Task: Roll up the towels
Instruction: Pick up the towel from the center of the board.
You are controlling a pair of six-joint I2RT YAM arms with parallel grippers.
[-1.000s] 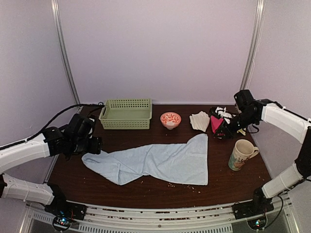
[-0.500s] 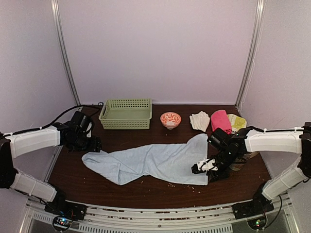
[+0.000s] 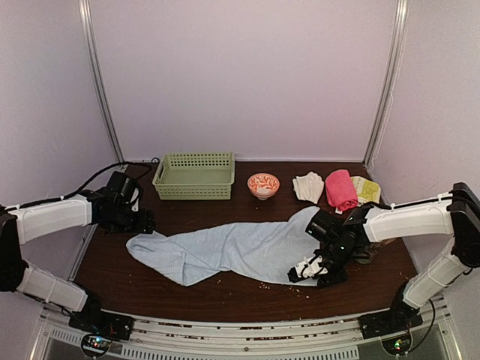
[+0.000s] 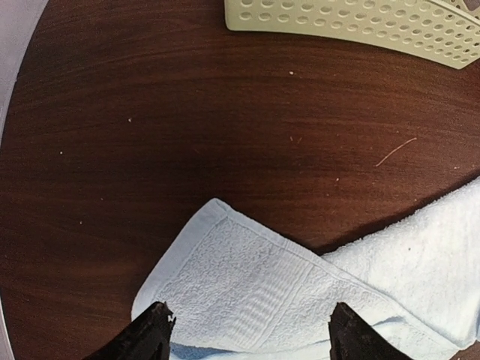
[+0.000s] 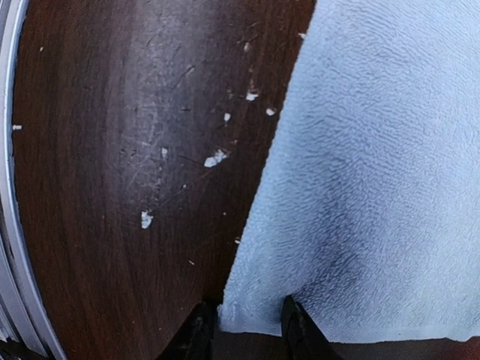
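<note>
Securing the near-right corner of the pale blue cloth towel [image 3: 240, 251], spread mid-bench: my right gripper [image 5: 249, 319] straddles it, pinch cannot be told. Bite deeper before rolling. Left gripper [image 4: 251, 315] released.

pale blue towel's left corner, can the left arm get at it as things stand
Probably yes: the left gripper is open right above that corner of the pale blue towel, nothing lies on it, and the green basket sits clear behind.
</note>
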